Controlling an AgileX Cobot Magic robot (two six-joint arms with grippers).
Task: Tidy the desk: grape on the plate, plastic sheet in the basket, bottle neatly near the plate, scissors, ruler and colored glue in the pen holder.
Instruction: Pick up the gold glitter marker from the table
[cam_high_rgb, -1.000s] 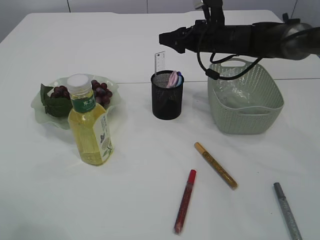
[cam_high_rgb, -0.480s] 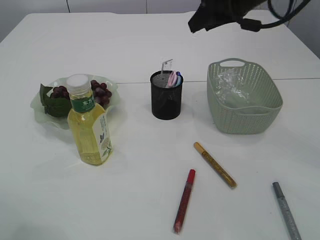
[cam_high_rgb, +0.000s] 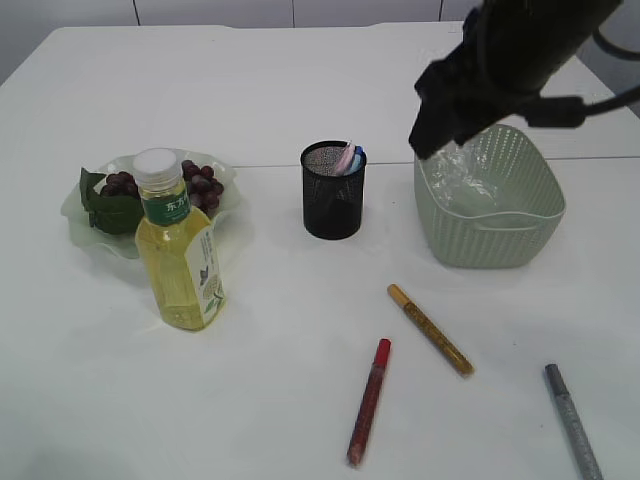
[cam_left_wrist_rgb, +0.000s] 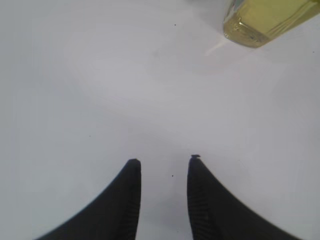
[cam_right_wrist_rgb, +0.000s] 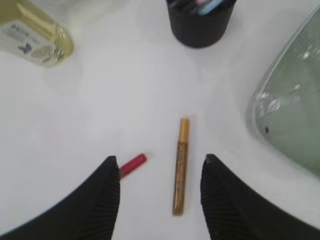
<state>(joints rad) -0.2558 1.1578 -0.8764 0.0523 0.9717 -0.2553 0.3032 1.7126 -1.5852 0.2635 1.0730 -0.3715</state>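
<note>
The right tool (cam_right_wrist_rgb: 160, 172) hangs over the middle of the tabletop (cam_high_rgb: 200, 90) with its jaws spread and nothing between them. Straight below the gap lies the gold glue pen (cam_right_wrist_rgb: 180, 166), its long axis running almost square to the line across the jaws, so the fingers could drop either side of the barrel with little turning. The red glue pen (cam_right_wrist_rgb: 132, 165) lies just left of it, its tip close to the left finger, which may crowd the descent. A grey glue pen (cam_high_rgb: 573, 420) rests near the front right corner, well apart from the other two.

The pen holder (cam_high_rgb: 333, 190) stands beyond the pens, toward the back edge, already holding a few things whose kind I cannot make out. The basket (cam_high_rgb: 490, 215), with the plastic sheet (cam_high_rgb: 462, 175) in it, stands to the holder's right. The bottle (cam_high_rgb: 180, 245) stands upright just beside the plate (cam_high_rgb: 85, 225) with grapes (cam_high_rgb: 195, 180) toward the left edge.

The left tool (cam_left_wrist_rgb: 162, 165) sits high over bare tabletop near the bottle's base, jaws part open and empty; it is well away from the pens. The right arm is the nearer one for the gold pen.
</note>
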